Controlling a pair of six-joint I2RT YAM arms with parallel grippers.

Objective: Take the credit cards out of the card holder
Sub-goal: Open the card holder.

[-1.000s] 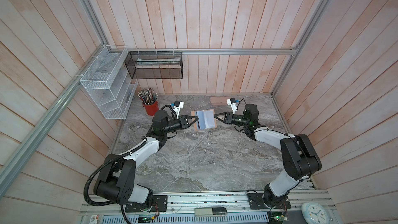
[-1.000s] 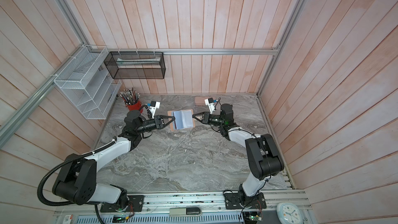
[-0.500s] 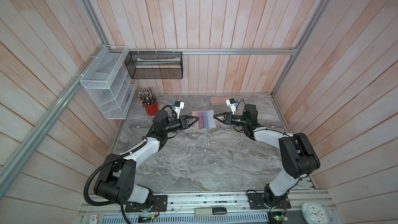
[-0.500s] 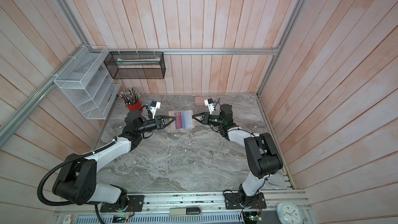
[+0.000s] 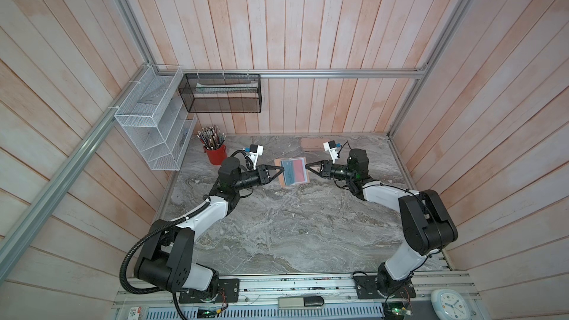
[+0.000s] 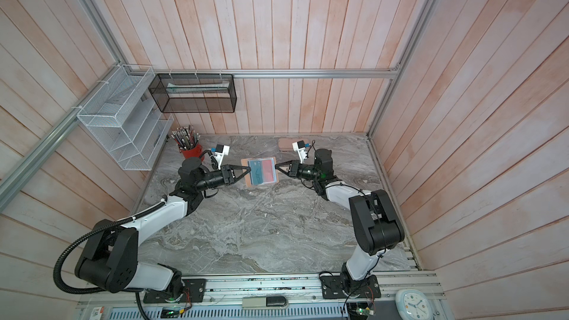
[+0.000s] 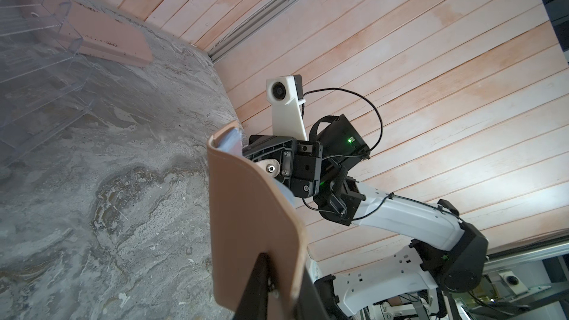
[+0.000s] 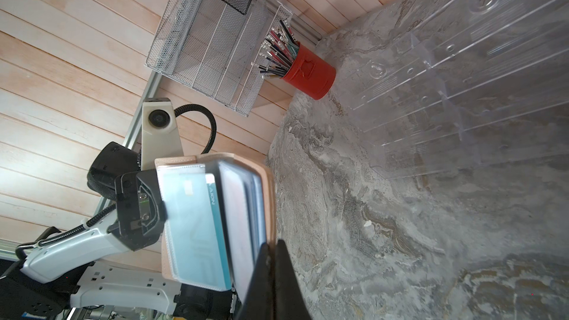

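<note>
Over marble table (image 5: 277,226), card holder (image 5: 294,172) open face-up, spine running front to back, both jaws pinching covers.

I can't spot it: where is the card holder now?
In a top view, the card holder is open at back centre, gripped between left pincer and right pincer, near the pink case.

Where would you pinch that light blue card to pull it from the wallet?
On the light blue card, likely the clearer long edge by the fold, seemingly poking from its hazy sleeve. Come over the open face of the card holder.
</note>
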